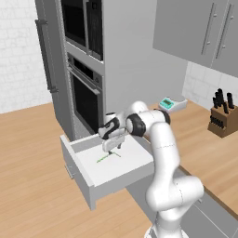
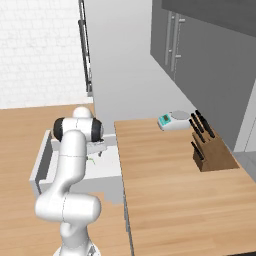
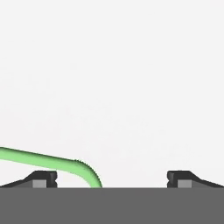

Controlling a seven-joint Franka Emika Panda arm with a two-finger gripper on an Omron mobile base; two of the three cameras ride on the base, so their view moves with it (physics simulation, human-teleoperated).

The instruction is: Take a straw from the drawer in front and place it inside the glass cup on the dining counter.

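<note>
The drawer [image 1: 89, 187] stands pulled out below the oven, its pale floor [image 2: 107, 167] showing. On that floor lies the thin green straw [image 1: 106, 158], bent near one end. My gripper [image 1: 113, 149] hangs just above it, pointing down, jaws open and empty. In the hand view the straw [image 3: 43, 158] runs in from the left and curves down between the two dark fingertips [image 3: 42, 178], nearer the left one; my gripper [image 3: 111, 179] is close over the drawer floor. From the right base view my gripper [image 2: 98, 150] is partly behind the forearm. The glass cup and the dining counter are out of view.
Black-glass oven doors [image 1: 86, 100] rise right behind the drawer. A wooden counter [image 2: 165, 185] over grey cabinets runs to the right, carrying a knife block [image 2: 210, 150] and a small scale [image 2: 172, 120]. Grey wall cabinets [image 1: 204, 28] hang above. Wooden floor lies to the left.
</note>
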